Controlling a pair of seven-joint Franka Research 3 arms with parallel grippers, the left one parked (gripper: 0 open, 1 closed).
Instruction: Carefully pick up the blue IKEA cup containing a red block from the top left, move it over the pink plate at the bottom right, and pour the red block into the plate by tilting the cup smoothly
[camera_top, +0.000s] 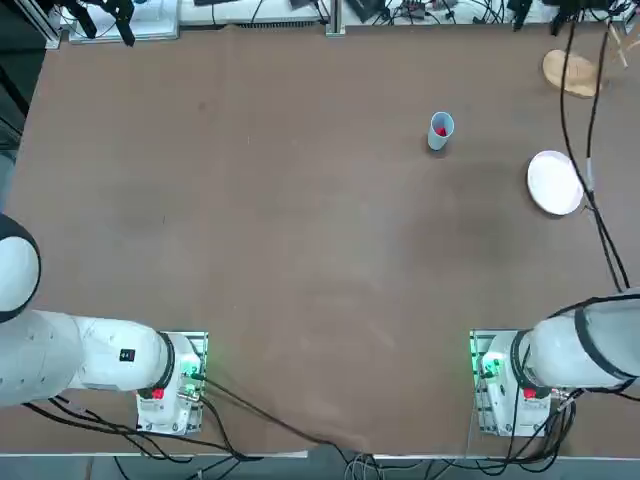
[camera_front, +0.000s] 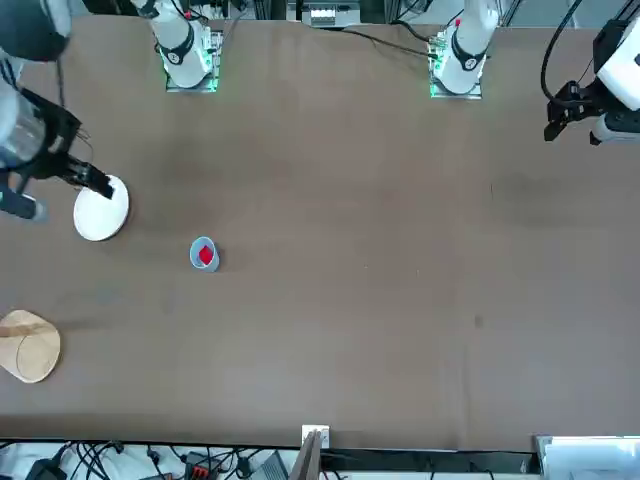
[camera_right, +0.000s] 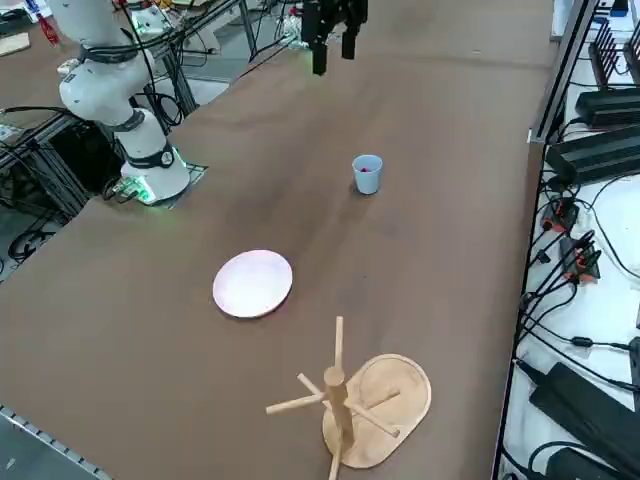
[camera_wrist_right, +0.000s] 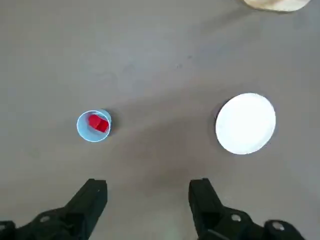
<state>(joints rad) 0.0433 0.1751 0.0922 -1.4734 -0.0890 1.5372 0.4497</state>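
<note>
Matt brown desk (camera_top: 300, 250); smooth, probably plastic blue cup (camera_top: 441, 131); smooth pale plate (camera_top: 554, 182); bare wooden stand (camera_right: 355, 400) at desk corner.

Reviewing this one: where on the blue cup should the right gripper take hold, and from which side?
Grip the blue cup across its outer wall below the rim, coming level from the side. It stands upright and apart from the pink plate, with the red block loose inside, so a side hold probably suits tilting. The right gripper hangs open above.

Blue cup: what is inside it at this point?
The blue cup stands upright on the table, holding one red block. The block hides part of the cup's floor. The open right claw hangs apart, empty.
</note>
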